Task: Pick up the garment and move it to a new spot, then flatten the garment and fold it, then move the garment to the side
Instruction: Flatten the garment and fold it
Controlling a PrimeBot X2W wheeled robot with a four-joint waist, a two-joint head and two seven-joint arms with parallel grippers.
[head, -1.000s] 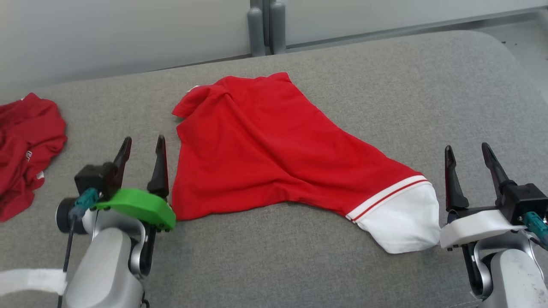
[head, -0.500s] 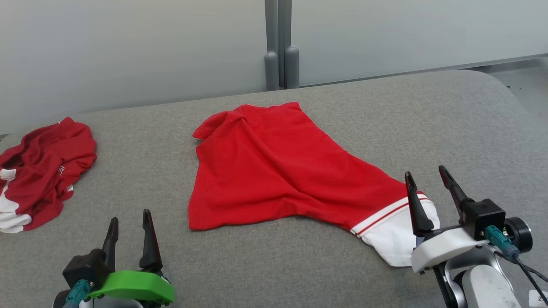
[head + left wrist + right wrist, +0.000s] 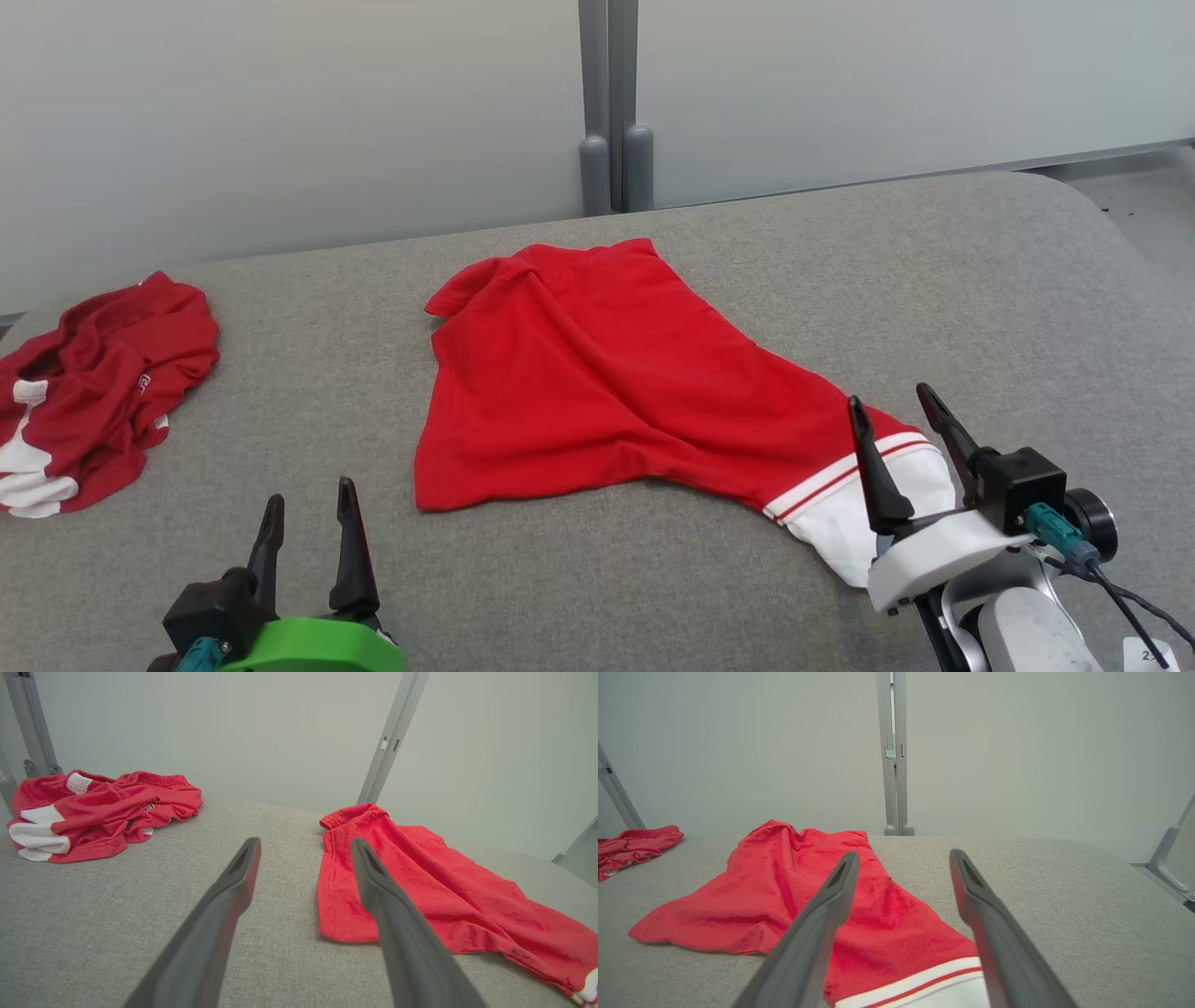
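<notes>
Lying rumpled, soft red garment (image 3: 597, 373), grey woven surface (image 3: 934, 280)

This looks like a robot test lab. A grey fabric-covered surface (image 3: 980, 280) stands against plain frosted panels (image 3: 280, 112) joined by metal posts (image 3: 611, 93).

Left gripper (image 3: 311, 491) green-mounted, right gripper (image 3: 889, 395) white-mounted; black fingers (image 3: 350, 551), teal plugs (image 3: 1050, 525)
</notes>
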